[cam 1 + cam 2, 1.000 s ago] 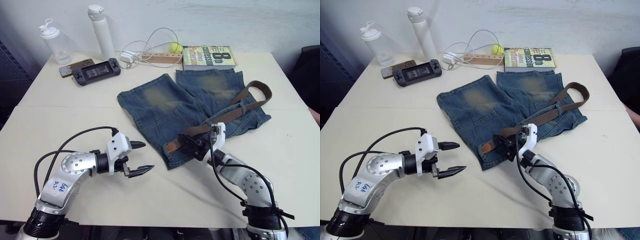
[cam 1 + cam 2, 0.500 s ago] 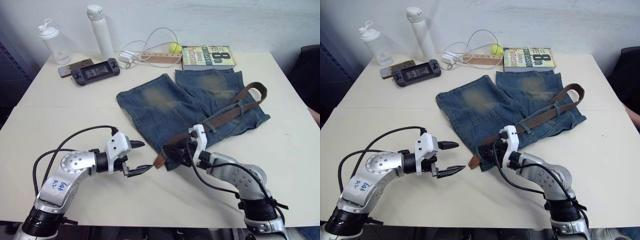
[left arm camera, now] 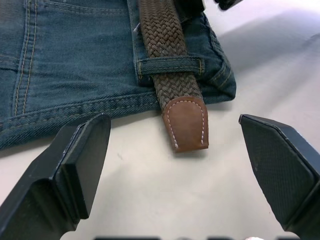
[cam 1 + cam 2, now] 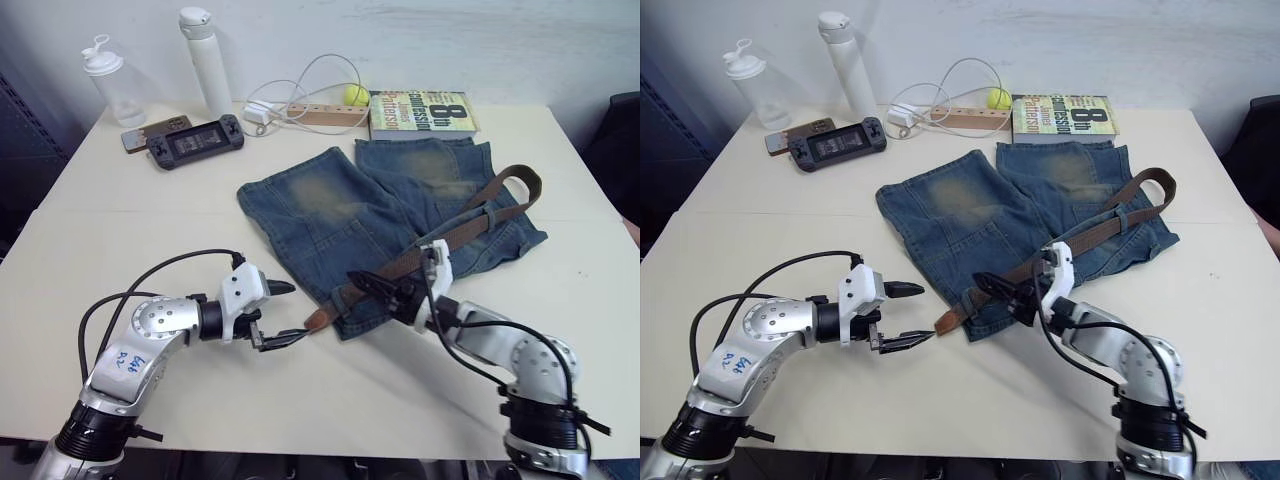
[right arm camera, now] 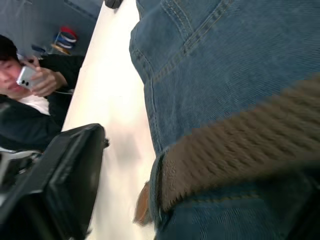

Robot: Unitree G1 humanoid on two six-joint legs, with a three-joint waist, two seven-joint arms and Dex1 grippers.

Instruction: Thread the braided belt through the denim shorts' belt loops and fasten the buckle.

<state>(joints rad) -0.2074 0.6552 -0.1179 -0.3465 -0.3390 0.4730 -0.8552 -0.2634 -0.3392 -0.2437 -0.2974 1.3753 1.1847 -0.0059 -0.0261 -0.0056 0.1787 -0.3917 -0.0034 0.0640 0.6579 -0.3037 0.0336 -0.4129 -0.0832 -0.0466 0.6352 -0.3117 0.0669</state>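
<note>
Right pincer (image 4: pixel 1008 293) pulled back right since half-second ago; belt (image 3: pixel 165 35) tip stays poking past waistband edge. Shorts (image 4: pixel 330 220) flat mid-bench (image 4: pixel 90 240). Belt runs under loop (image 3: pixel 170 65), tan tip (image 3: pixel 186 123) resting on bench. Left pincer (image 4: pixel 283 312) wide open, empty, just left of tip. Right pincer over belt; grip has opened.

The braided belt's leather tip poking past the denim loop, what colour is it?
Tan-brown leather tip with pale stitching along its edge, clearest in the left wrist view.
</note>
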